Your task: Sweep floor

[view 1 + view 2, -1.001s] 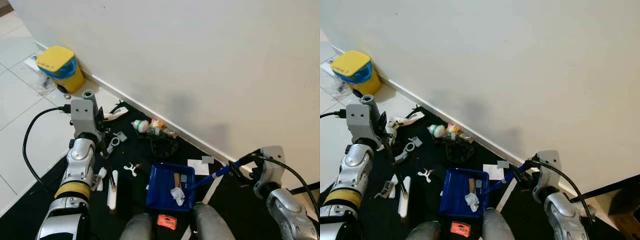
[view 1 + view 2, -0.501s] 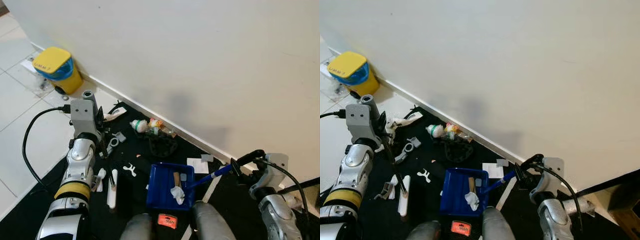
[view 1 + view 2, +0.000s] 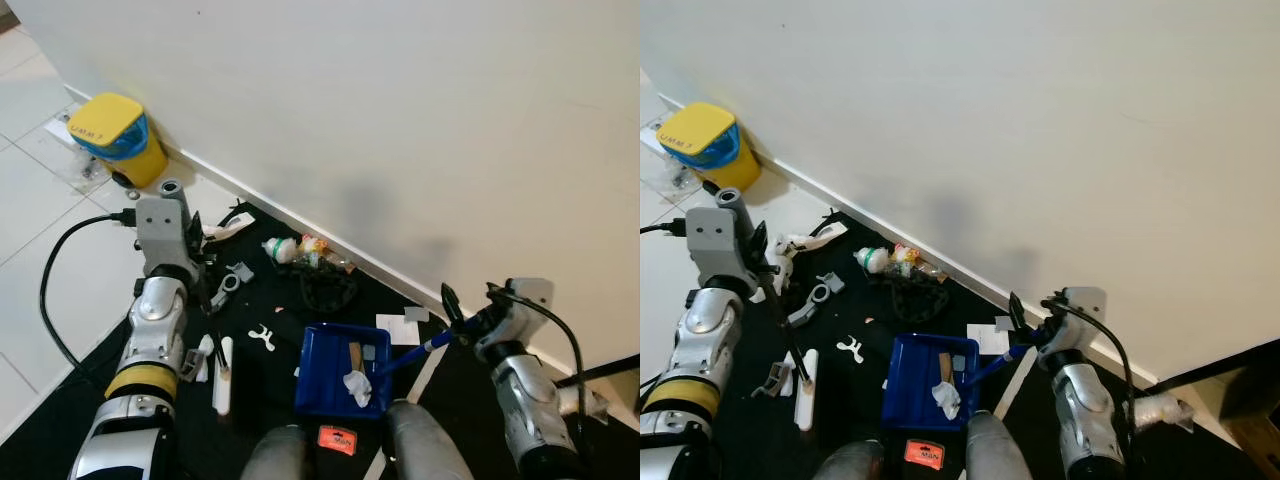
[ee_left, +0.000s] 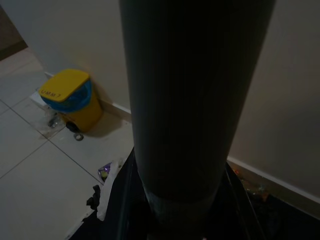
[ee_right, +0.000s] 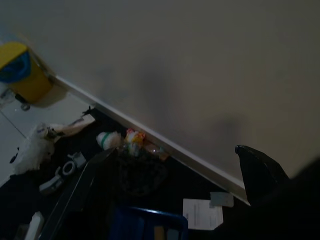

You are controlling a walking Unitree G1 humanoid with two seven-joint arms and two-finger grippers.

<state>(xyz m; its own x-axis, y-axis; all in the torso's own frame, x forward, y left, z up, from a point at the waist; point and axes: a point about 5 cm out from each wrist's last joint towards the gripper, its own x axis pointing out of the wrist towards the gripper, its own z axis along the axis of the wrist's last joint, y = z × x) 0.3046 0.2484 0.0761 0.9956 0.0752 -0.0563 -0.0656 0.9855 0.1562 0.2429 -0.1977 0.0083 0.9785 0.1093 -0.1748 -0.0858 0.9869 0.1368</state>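
By the wall on the far left sits a yellow bin (image 3: 112,138) with a blue liner. The left gripper (image 3: 200,285) is clamped around a dark broom handle (image 3: 788,335) that slants down to the black mat (image 3: 270,300). Small litter (image 3: 305,252) lies along the skirting. The blue dustpan (image 3: 335,372) holds scraps, its handle (image 3: 415,352) meeting the right gripper (image 3: 462,318), whose fingers are spread apart.
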